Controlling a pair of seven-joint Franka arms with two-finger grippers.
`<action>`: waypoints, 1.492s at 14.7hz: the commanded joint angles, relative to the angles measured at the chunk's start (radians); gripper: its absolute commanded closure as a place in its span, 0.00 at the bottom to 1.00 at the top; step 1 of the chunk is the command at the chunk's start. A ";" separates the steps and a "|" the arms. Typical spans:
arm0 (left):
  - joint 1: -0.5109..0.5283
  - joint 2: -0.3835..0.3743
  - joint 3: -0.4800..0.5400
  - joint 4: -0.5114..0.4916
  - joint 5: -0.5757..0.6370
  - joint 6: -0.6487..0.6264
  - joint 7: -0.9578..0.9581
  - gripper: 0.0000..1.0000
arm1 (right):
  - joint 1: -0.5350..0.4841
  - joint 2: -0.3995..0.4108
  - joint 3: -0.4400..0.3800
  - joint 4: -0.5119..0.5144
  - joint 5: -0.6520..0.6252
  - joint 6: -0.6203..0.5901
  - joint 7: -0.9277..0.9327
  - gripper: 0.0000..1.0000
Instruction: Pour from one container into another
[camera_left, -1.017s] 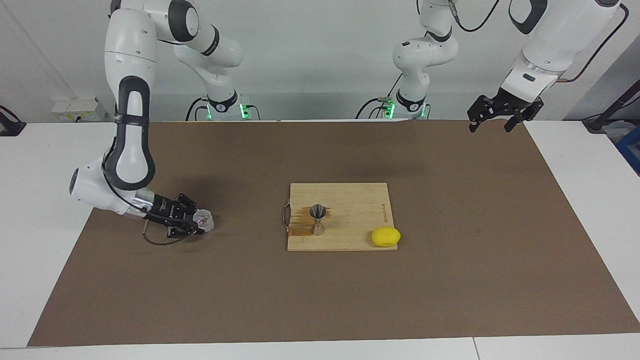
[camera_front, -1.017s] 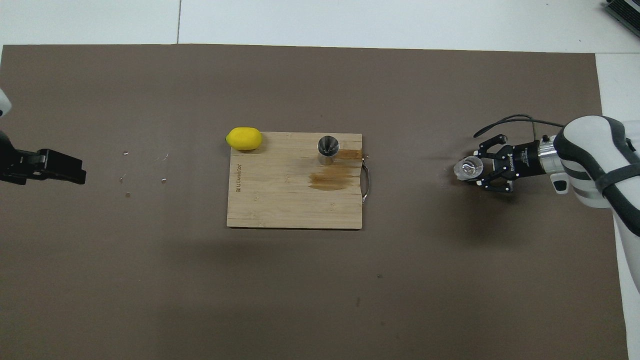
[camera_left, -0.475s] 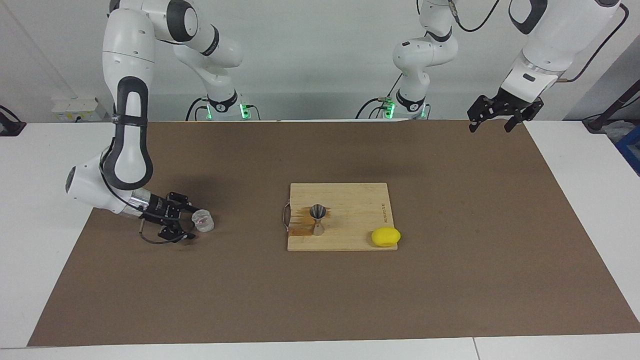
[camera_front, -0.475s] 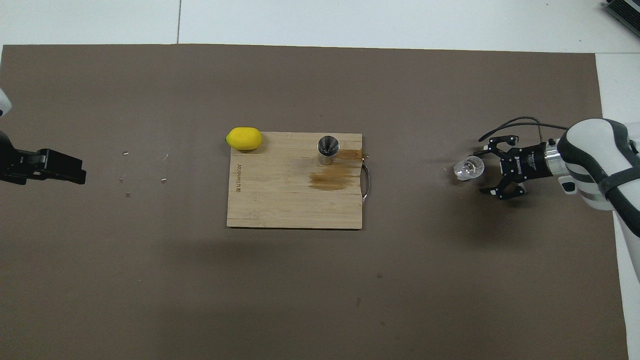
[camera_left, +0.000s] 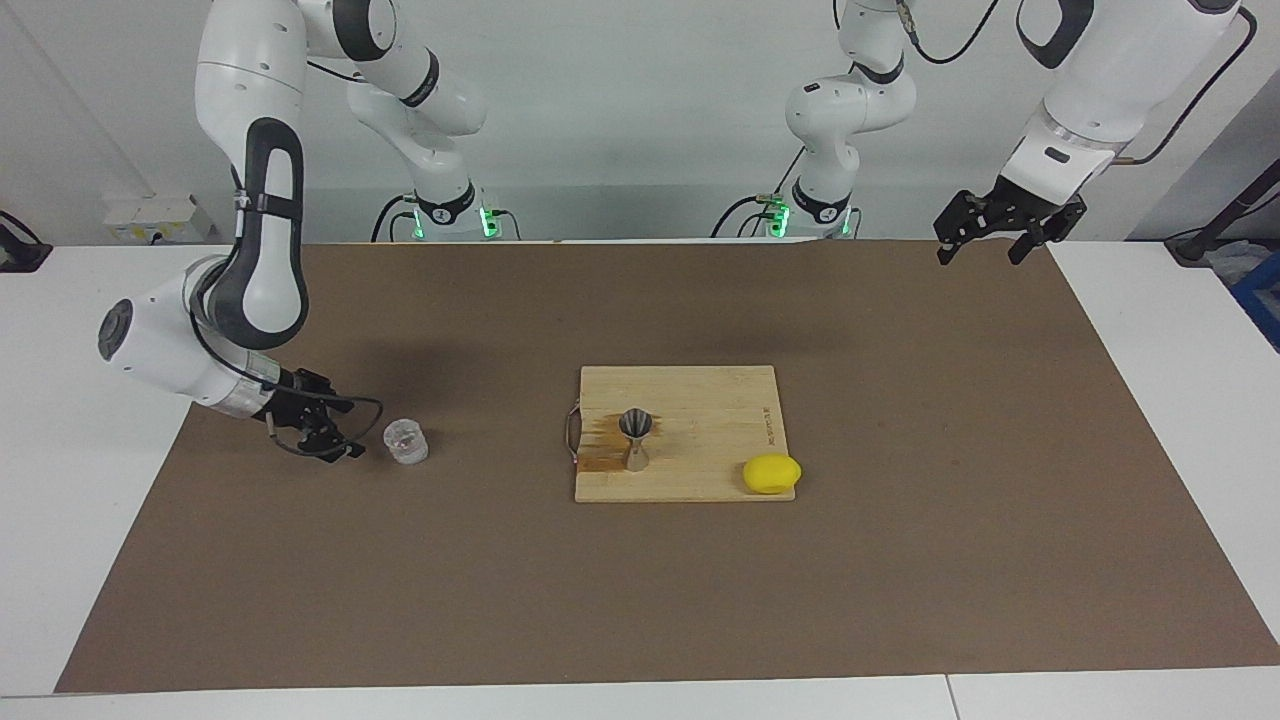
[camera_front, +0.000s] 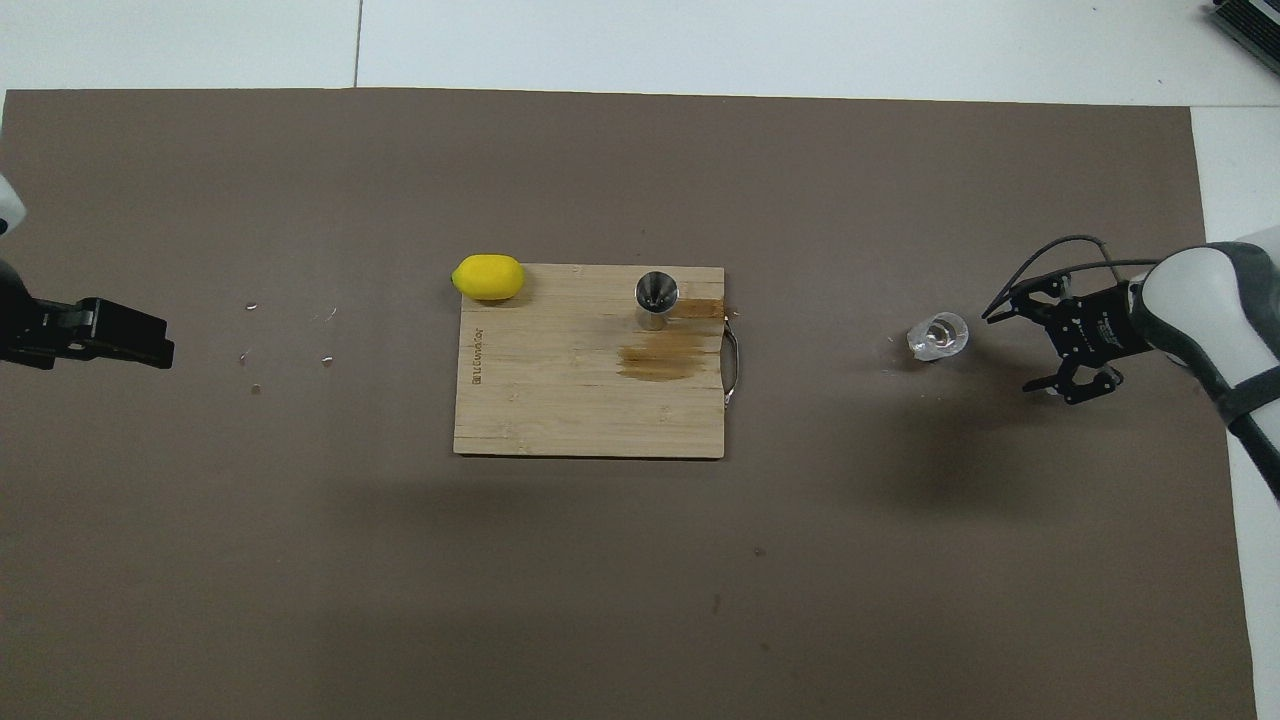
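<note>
Standing the glass tumbler (camera_left: 405, 441) upright on the brown mat (camera_left: 900, 560), we judge pouring done. Our right gripper (camera_left: 335, 433) gapes beside it, holding nothing; the left gripper (camera_left: 985, 243) waits unclenched, and the jigger (camera_left: 635, 437) stays on the cutting board (camera_left: 700, 400).

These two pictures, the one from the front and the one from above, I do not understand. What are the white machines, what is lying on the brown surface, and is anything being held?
The white machines are two robot arms, each ending in a black gripper. One picture looks across the table at the robots; the other looks steeply down from above their end.

On the brown mat lies a pale wooden cutting board with a brown wet stain. On it stands a small silver hourglass-shaped metal cup; a yellow lemon rests at one corner of the board. A small clear glass tumbler stands on the mat toward the right arm's end.

Nothing is held. The right gripper is beside the tumbler, fingers open, apart from it. The left gripper waits, open, above the mat's short edge.
</note>
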 joint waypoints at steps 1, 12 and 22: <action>-0.019 -0.030 0.000 -0.036 0.003 0.032 -0.009 0.00 | 0.015 -0.082 0.008 -0.035 -0.107 0.005 -0.133 0.00; -0.307 -0.031 -0.006 -0.255 -0.090 0.487 -0.519 0.00 | 0.247 -0.194 0.013 -0.033 -0.334 -0.006 -0.157 0.00; -0.140 0.036 0.005 -0.048 -0.035 0.237 -0.040 0.00 | 0.284 -0.336 0.013 0.120 -0.343 -0.197 -0.168 0.00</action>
